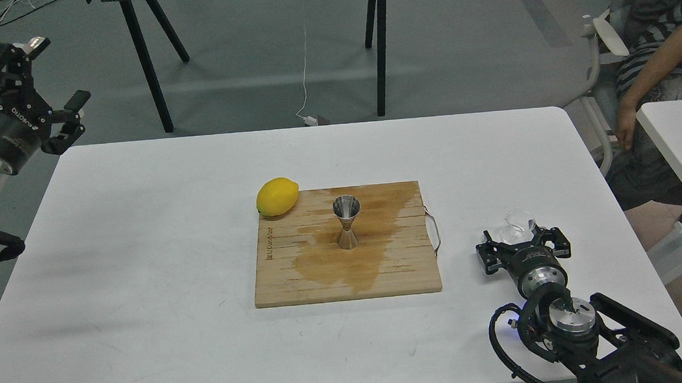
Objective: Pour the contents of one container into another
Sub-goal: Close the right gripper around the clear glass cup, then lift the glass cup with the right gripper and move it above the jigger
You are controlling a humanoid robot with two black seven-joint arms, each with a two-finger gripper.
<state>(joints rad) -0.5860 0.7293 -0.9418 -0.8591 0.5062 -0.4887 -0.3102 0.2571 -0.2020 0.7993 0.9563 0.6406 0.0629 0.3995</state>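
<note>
Your right claw (519, 241) sits at the clear glass cup (518, 226), fingers either side; whether it grips, you cannot tell. Glass is light, slippery, fragile: hold its wall. The steel jigger (347, 222) stands on the wet cutting board (346, 274). Your left claw (70, 116) hangs wide, empty.

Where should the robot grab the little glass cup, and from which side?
Around its round side wall, low down, coming in level from the robot's own side. The glass cup stands upright on the table, mouth up, and the right gripper already sits just in front with fingers spread either side.
</note>
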